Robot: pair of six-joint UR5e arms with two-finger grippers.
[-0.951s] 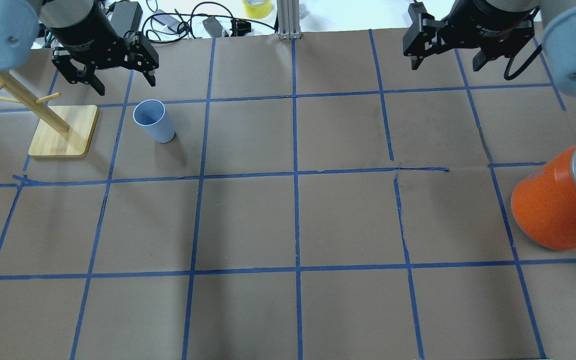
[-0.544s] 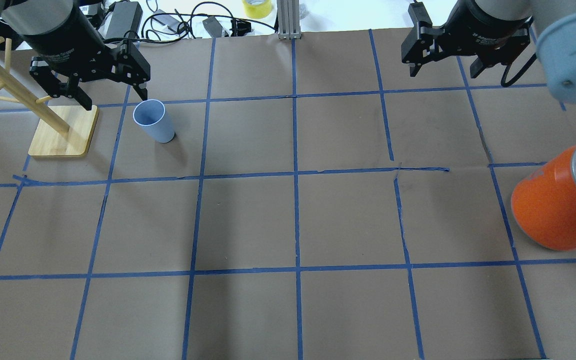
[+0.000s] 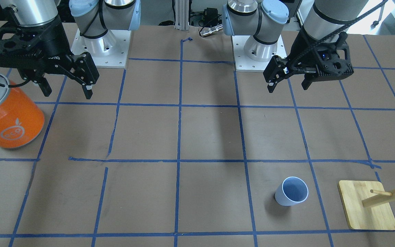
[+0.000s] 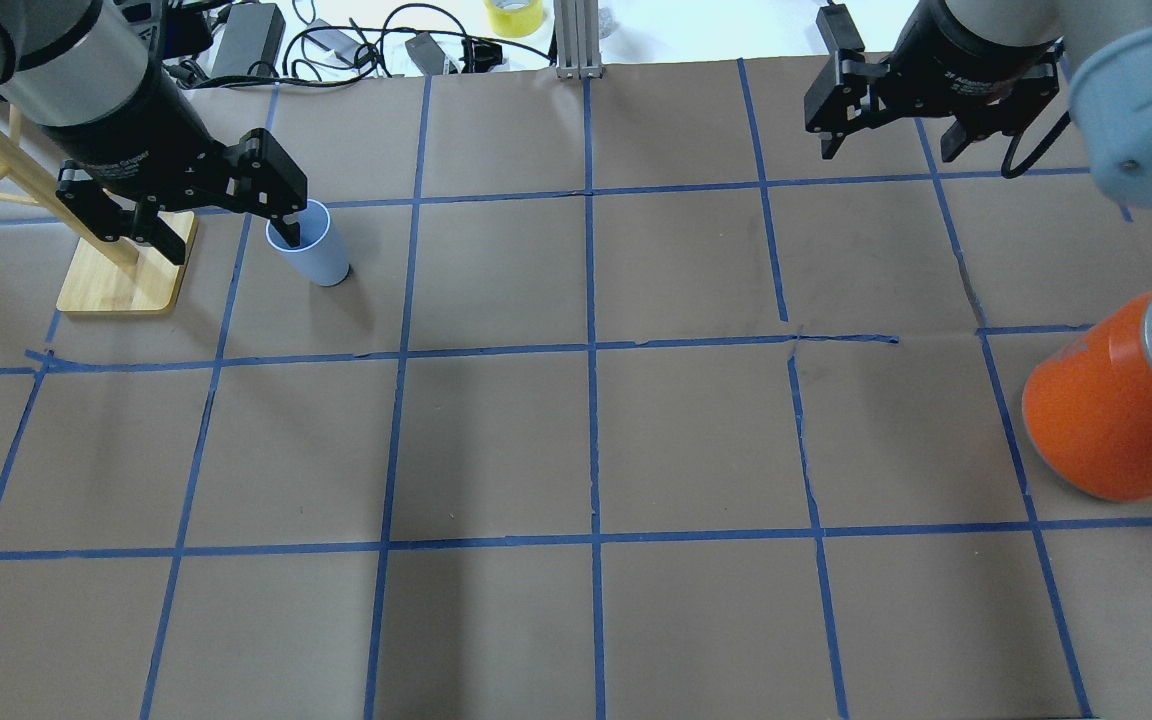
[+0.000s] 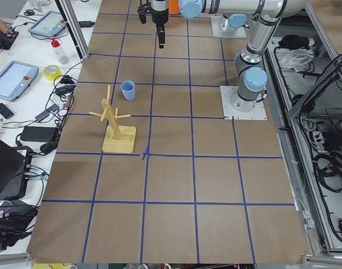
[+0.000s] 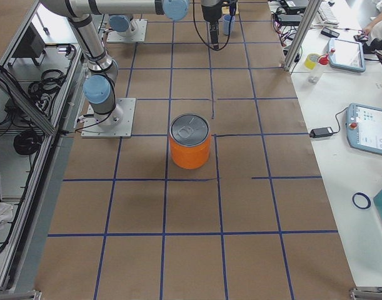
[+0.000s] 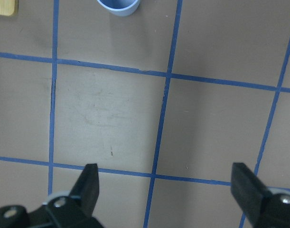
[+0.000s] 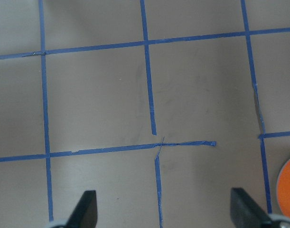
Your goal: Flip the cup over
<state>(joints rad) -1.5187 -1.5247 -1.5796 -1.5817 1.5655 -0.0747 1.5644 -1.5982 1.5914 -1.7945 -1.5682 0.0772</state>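
Observation:
The cup (image 4: 314,253) is a small pale blue tumbler standing upright, mouth up, on the brown table at the far left; it also shows in the front view (image 3: 291,192), the left side view (image 5: 127,89) and at the top edge of the left wrist view (image 7: 118,4). My left gripper (image 4: 231,235) is open and empty. It hangs high above the table on the robot's side of the cup (image 3: 287,87); one finger only overlaps the rim in the overhead view. My right gripper (image 4: 886,150) is open and empty, high at the far right (image 3: 67,94).
A wooden peg rack (image 4: 126,265) stands just left of the cup, also in the front view (image 3: 365,206). A large orange can with a silver top (image 4: 1106,420) sits at the right edge (image 3: 9,116). Blue tape lines grid the table. Cables lie beyond the far edge.
My left gripper has moved back and slightly up, away from the cup, still open. The right gripper has shifted only slightly. The cup has not moved.

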